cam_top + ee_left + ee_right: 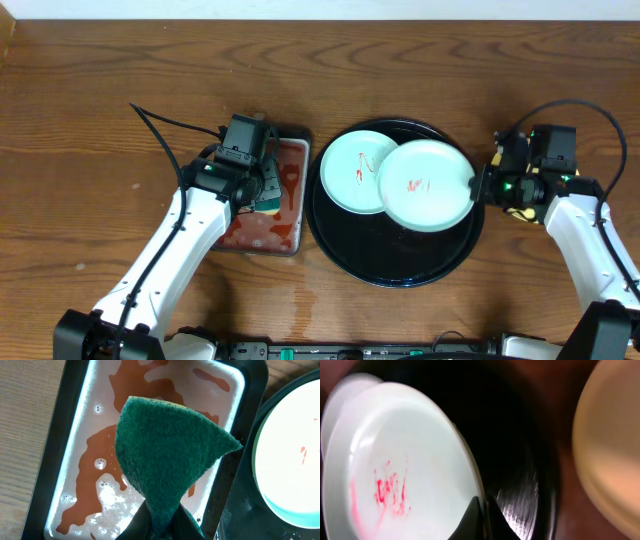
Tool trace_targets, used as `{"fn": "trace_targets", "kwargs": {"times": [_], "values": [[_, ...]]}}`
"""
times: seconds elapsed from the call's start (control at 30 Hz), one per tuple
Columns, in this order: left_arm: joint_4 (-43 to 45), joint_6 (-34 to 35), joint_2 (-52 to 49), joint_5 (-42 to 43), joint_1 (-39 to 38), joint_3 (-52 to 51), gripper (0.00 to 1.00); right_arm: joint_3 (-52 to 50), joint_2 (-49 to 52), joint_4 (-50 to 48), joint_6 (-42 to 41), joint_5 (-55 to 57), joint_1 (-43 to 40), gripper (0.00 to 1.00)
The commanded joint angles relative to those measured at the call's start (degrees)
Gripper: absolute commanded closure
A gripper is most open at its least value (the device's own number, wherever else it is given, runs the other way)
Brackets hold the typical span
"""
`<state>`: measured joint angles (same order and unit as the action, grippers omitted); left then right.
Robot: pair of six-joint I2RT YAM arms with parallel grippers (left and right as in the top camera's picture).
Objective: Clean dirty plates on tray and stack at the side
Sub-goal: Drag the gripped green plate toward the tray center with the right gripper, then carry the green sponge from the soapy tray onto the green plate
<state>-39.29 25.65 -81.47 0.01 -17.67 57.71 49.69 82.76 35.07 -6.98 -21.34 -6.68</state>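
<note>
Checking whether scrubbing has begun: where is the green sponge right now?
In the left wrist view the green sponge is pinched in the left gripper, hanging over the metal tray of red liquid, left of the black tray.

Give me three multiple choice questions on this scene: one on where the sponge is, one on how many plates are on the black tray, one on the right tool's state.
1. Where is the sponge? A over the metal tray; B in a cup; C in a sink.
2. How many plates are on the black tray? A one; B two; C four.
3. The right tool is: A open in the air; B shut on a plate's rim; C holding a cup.

Answers:
1 A, the left tool holds it above the red liquid.
2 B, two mint plates overlap there.
3 B, it pinches the right plate at its rim.
</note>
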Motion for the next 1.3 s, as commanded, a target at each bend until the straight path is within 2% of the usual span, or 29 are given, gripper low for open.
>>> {"fn": "trace_targets", "kwargs": {"times": [0.0, 0.2, 0.57, 0.7, 0.97, 1.27], "values": [[-0.2, -0.3, 1.0, -0.5, 0.2, -0.2, 0.92, 0.2, -0.7, 5.3, 0.9, -3.1, 0.7, 0.99], [0.0, -0.1, 1.0, 1.9, 0.2, -0.2, 0.92, 0.0, -0.7, 12.6, 3.9, -2.6, 3.1, 0.99], [6.1, -2.7, 1.0, 17.2, -2.5, -0.2, 0.92, -4.8, -0.7, 14.5, 3.9, -2.4, 8.3, 0.99], [8.8, -2.4, 1.0, 17.3, -7.8, -0.2, 0.92, -6.9, -0.7, 14.3, 3.8, -1.6, 8.6, 0.99], [12.7, 6.1, -2.6, 17.4, -18.1, -0.2, 0.92, -7.2, -0.7, 14.0, 3.8, -1.2, 8.6, 0.99], [21.9, 6.3, -11.2, 17.3, -32.7, -0.2, 0.92, -7.2, -0.7, 14.0, 3.8, -1.2, 8.6, 0.99]]}}
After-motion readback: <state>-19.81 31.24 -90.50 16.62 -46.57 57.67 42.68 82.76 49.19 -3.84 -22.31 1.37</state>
